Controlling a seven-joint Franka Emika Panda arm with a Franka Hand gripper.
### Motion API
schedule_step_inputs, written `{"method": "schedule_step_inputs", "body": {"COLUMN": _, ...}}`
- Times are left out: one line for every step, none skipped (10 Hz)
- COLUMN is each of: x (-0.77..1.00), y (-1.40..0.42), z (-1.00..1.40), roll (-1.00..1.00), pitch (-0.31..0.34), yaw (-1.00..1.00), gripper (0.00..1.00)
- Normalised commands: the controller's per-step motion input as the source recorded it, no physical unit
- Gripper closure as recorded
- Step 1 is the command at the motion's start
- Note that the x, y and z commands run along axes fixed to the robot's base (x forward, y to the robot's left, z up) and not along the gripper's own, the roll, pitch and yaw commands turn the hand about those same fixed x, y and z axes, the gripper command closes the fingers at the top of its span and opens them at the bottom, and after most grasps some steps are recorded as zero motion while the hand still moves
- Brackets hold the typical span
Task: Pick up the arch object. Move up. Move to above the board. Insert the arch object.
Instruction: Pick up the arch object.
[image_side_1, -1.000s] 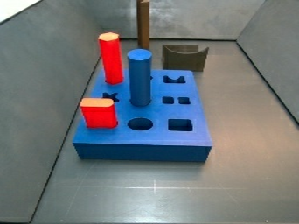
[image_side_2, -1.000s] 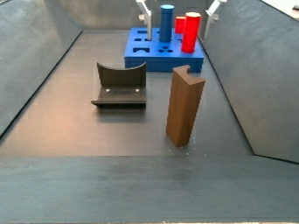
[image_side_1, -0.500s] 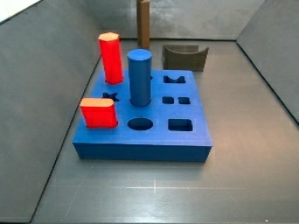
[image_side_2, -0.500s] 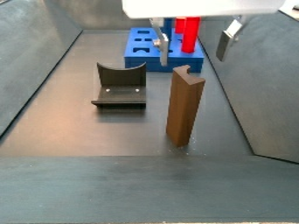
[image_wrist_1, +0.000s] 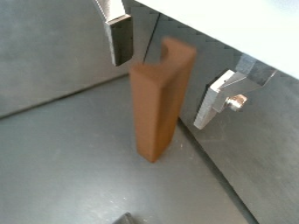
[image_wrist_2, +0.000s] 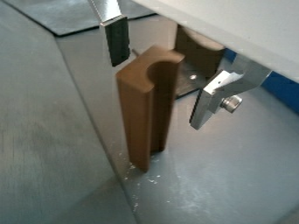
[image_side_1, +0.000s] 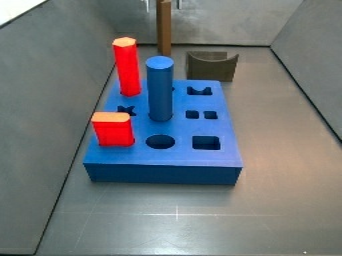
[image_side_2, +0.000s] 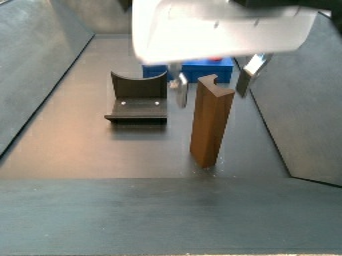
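The arch object, a tall slim brown column with a groove down one side, stands upright on the grey floor, apart from the board. It shows in both wrist views and at the back of a side view. My gripper is open, with its fingers on either side of the column's top and gaps on both sides. The bright-blue board with shaped holes lies beyond, mostly hidden behind my gripper in a side view.
A blue cylinder and two red pegs stand in the board. A squat dark grey-brown block with a curved dip sits on the floor between the column and the board. Grey walls enclose the floor.
My gripper has come down from above the board's far side to straddle the top of the arch object. The arch object and the other pieces have not moved.
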Motion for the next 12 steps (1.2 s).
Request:
{"method": "schedule_step_inputs", "body": {"x": 0.00, "y": 0.01, "z": 0.00, "roll": -0.01, "pitch": 0.000, "yaw": 0.00, "gripper": 0.00}}
{"method": "schedule_step_inputs", "body": {"x": 0.00, "y": 0.00, "z": 0.00, "roll": 0.00, "pitch": 0.000, "yaw": 0.00, "gripper": 1.00}}
{"method": "schedule_step_inputs", "body": {"x": 0.00, "y": 0.00, "z": 0.00, "roll": 0.00, "pitch": 0.000, "yaw": 0.00, "gripper": 1.00}}
{"method": "schedule_step_inputs", "body": {"x": 0.00, "y": 0.00, "z": 0.00, "roll": 0.00, "pitch": 0.000, "yaw": 0.00, "gripper": 1.00}}
{"method": "schedule_step_inputs", "body": {"x": 0.00, "y": 0.00, "z": 0.00, "roll": 0.00, "pitch": 0.000, "yaw": 0.00, "gripper": 1.00}}
{"method": "schedule_step_inputs", "body": {"x": 0.00, "y": 0.00, "z": 0.00, "roll": 0.00, "pitch": 0.000, "yaw": 0.00, "gripper": 1.00}}
{"method": "schedule_step_inputs", "body": {"x": 0.00, "y": 0.00, "z": 0.00, "roll": 0.00, "pitch": 0.000, "yaw": 0.00, "gripper": 1.00}}
{"method": "schedule_step_inputs", "body": {"x": 0.00, "y": 0.00, "z": 0.00, "roll": 0.00, "pitch": 0.000, "yaw": 0.00, "gripper": 1.00}}
{"method": "schedule_step_inputs", "body": {"x": 0.00, "y": 0.00, "z": 0.00, "roll": 0.00, "pitch": 0.000, "yaw": 0.00, "gripper": 1.00}}
{"method": "schedule_step_inputs", "body": {"x": 0.00, "y": 0.00, "z": 0.00, "roll": 0.00, "pitch": 0.000, "yaw": 0.00, "gripper": 1.00}}
{"method": "schedule_step_inputs", "body": {"x": 0.00, "y": 0.00, "z": 0.00, "roll": 0.00, "pitch": 0.000, "yaw": 0.00, "gripper": 1.00}}
{"method": "schedule_step_inputs", "body": {"x": 0.00, "y": 0.00, "z": 0.00, "roll": 0.00, "pitch": 0.000, "yaw": 0.00, "gripper": 1.00}}
